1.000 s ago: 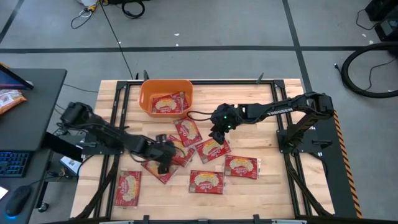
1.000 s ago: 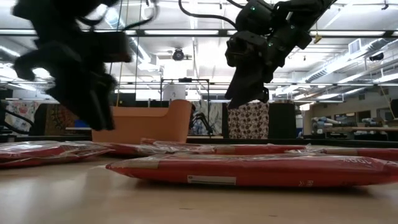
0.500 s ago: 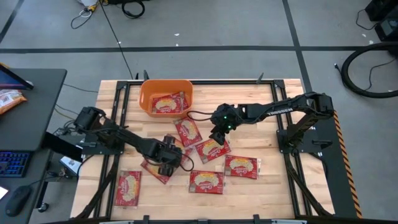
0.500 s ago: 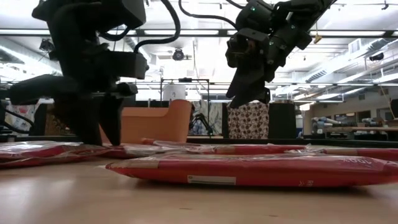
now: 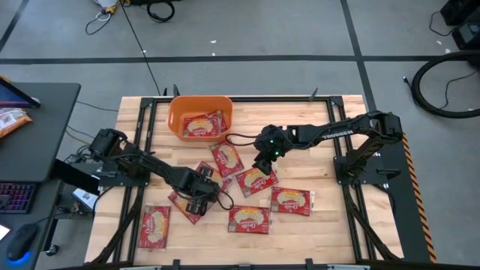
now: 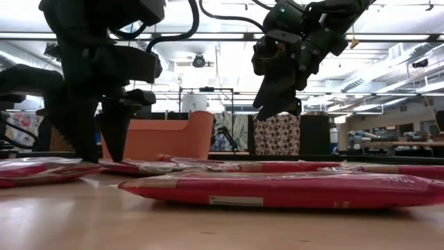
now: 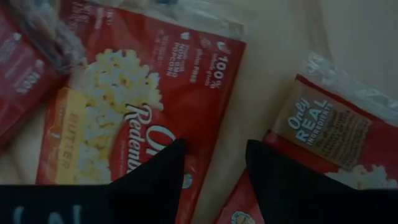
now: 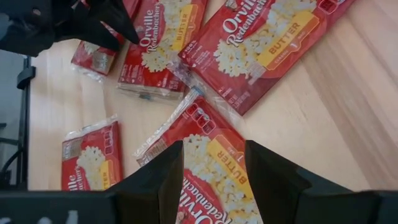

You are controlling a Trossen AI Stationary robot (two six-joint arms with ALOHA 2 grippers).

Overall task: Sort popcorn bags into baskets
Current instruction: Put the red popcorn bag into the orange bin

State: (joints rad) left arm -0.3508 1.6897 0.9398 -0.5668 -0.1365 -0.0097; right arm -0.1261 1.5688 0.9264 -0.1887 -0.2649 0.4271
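Several red popcorn bags (image 5: 248, 218) lie flat and scattered on the wooden table. Two more lie inside the orange basket (image 5: 174, 112) at the far edge. My left gripper (image 5: 197, 199) is open and points down over a bag (image 7: 134, 118) in the near-left cluster. One finger stands over that bag's edge, the other over the bare gap beside a second bag (image 7: 326, 134). In the low view its fingertips (image 6: 87, 158) reach down to bag height. My right gripper (image 5: 262, 161) is open and hangs well above a bag (image 8: 211, 155) at the table's middle. My left gripper comes from above, pointing down, at the long edge of a bag (image 7: 186, 174). The fingers are spread and nothing is pinched between them. I cannot tell whether a fingertip touches the bag or the table.
A black desk (image 5: 45, 112) with a keyboard and a mouse stands left of the table. Cables lie on the floor beyond the far edge. Bare wood (image 5: 315, 142) shows on the far right of the table and along its near edge.
My left gripper has moved slightly toward the table's near edge and has come down from above the bags to bag height. The bags and my right gripper have stayed in place.
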